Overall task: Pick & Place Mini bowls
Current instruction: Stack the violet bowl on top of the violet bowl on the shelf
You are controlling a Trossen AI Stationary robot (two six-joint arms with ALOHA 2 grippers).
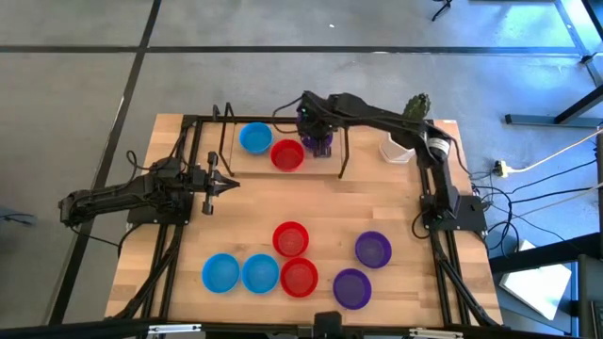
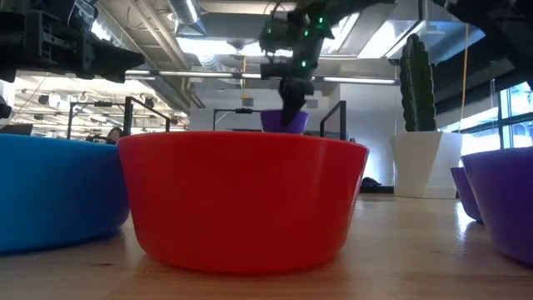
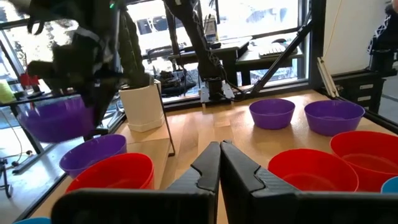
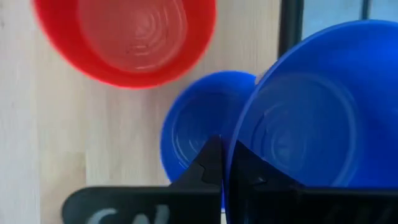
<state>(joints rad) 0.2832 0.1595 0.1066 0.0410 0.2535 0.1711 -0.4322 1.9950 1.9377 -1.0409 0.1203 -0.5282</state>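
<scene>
The right gripper point(image 1: 317, 130) pinches the rim of a purple mini bowl point(image 3: 55, 119). The bowl is small, round and shallow, held above the table's far side near a red bowl point(image 1: 287, 155). Its mouth faces up, and being round it has no long axis. The left gripper point(image 1: 226, 184) hangs closed and empty.

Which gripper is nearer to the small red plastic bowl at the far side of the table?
The right. The right gripper, holding a purple bowl, hangs just beside the small red plastic bowl. The left gripper is shut, farther off toward the left arm's side.
</scene>
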